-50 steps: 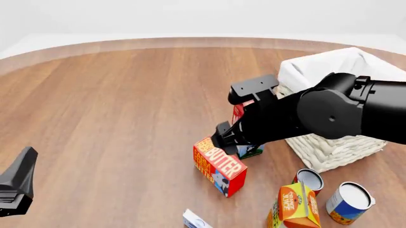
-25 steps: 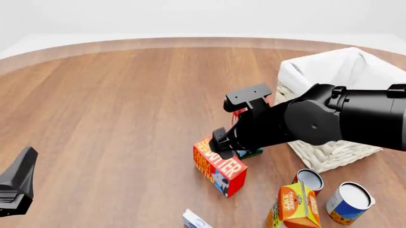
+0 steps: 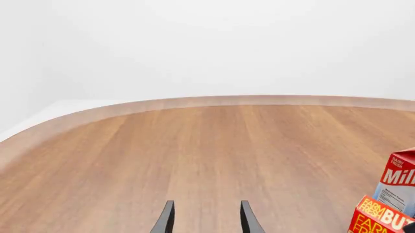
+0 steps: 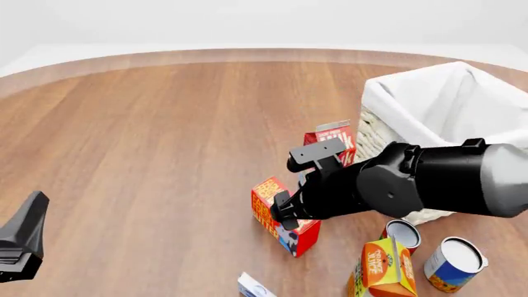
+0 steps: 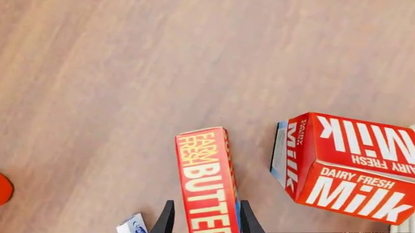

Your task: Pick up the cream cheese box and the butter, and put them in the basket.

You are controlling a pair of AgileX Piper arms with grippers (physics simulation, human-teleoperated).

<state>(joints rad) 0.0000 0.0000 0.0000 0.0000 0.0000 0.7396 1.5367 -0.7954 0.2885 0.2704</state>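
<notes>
Status: nothing binned yet; both items remain on the table.
Left gripper (image 3: 206,221): lower left, jaws apart, empty.
Cream cheese (image 4: 255,286): bottom centre, untouched.
Butter (image 4: 285,218): centre; right gripper (image 5: 205,218) jaws apart, straddling it, not visibly clamped.
Basket (image 4: 387,102): upper right; visible interior shows only liner.

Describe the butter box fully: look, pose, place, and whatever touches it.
The butter is a long rectangular red-and-orange box, cardboard by its look, lettered "Farm Fresh Butter" in yellow and white, with a picture on the end nearest the camera. It lies on the wooden table, in front of the upright milk carton and apart from it. The right gripper is down over it; in the right wrist view its open jaws straddle the box's narrow width. Whether the fingers already touch its sides cannot be told.
</notes>
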